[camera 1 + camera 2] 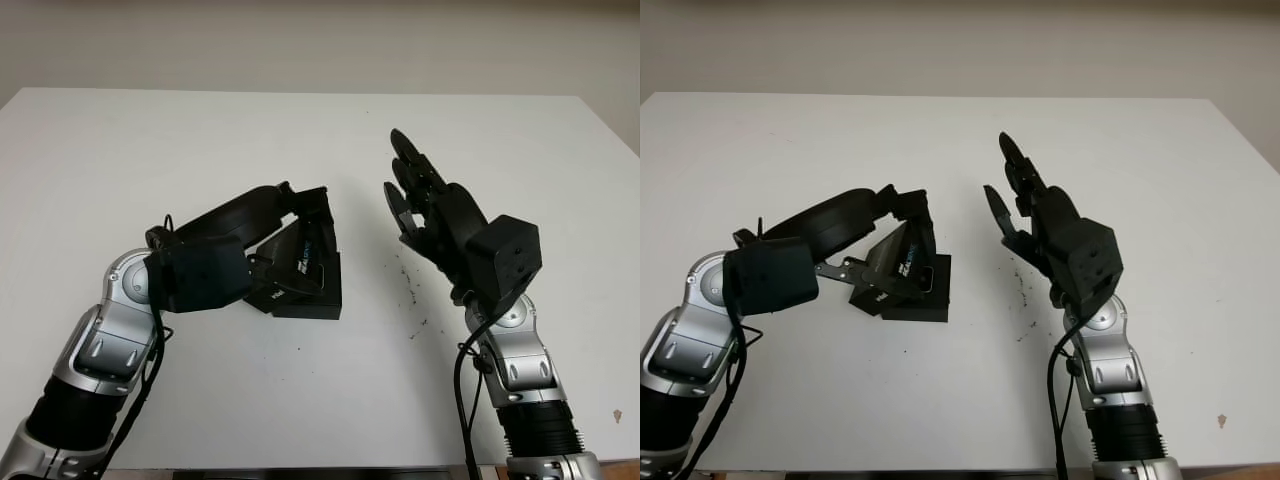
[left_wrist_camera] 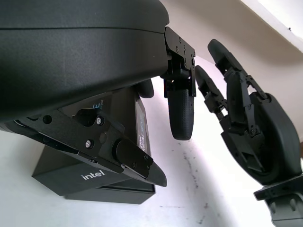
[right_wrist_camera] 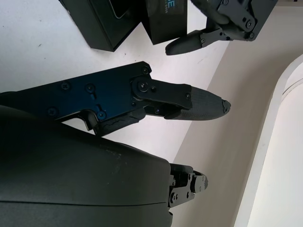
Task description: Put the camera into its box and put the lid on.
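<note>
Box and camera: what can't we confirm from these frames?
- Camera: not identifiable; the left robot hand and the tilted lid cover the box opening in the eye views.
- Lid grip: left wrist view shows fingers around the lid, contact hidden by the hand shell.
- Box far side: blocked by the lid.
- Right robot hand: open, raised beside the box, holding nothing.

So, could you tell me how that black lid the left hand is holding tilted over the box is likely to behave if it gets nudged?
The lid looks like stiff card, so it should keep its shape. Propped tilted on the box under the left hand, it may slide or tip sideways.
</note>
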`<state>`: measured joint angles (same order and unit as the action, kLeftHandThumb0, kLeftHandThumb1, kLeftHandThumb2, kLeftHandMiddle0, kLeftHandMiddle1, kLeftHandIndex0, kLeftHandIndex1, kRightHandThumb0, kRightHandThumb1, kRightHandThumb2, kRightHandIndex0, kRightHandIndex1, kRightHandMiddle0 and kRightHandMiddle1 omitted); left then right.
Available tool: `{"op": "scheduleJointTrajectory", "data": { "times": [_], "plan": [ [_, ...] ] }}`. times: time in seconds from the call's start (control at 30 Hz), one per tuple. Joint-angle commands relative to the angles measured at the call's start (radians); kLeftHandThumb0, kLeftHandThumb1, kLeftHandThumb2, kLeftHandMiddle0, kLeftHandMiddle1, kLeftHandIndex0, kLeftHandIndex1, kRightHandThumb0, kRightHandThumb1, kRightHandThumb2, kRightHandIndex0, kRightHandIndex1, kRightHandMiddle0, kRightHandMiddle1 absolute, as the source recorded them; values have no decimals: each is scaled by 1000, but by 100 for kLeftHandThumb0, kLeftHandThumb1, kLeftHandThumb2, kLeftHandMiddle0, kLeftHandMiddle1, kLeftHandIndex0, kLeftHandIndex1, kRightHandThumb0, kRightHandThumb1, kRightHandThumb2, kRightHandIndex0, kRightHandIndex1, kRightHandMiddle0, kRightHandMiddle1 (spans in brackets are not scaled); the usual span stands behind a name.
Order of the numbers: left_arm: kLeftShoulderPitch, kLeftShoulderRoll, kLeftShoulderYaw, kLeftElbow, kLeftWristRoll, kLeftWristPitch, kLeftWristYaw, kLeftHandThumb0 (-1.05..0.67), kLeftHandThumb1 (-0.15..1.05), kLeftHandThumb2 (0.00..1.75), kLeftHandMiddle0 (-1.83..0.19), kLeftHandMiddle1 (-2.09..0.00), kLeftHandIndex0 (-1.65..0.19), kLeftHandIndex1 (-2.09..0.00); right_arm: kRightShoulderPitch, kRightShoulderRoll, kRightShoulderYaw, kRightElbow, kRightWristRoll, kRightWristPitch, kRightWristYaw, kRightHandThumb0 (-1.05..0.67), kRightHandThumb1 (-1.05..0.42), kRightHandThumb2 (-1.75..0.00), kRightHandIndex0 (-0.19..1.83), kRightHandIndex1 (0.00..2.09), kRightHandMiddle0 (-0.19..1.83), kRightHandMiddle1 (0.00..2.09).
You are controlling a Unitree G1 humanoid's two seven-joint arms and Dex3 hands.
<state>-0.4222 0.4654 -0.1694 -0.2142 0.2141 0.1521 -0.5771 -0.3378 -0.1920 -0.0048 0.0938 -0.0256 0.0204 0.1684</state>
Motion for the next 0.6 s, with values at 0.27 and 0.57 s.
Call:
{"op": "scheduleJointTrajectory", "data": {
  "times": [0.27,0.57],
  "plan": [
    [1,-48,-41,-20,9,32,39,-10,102,5,-28,-162,-20,-166,5,1,3,-25,-6,3,-4,-67,-105,-55,1,5,2,6],
    [-3,-84,-80,-2,13,54,47,-12,101,5,-31,-165,-22,-170,8,2,0,-25,-19,-15,-27,-66,-105,-55,2,5,3,6]
  ]
}}
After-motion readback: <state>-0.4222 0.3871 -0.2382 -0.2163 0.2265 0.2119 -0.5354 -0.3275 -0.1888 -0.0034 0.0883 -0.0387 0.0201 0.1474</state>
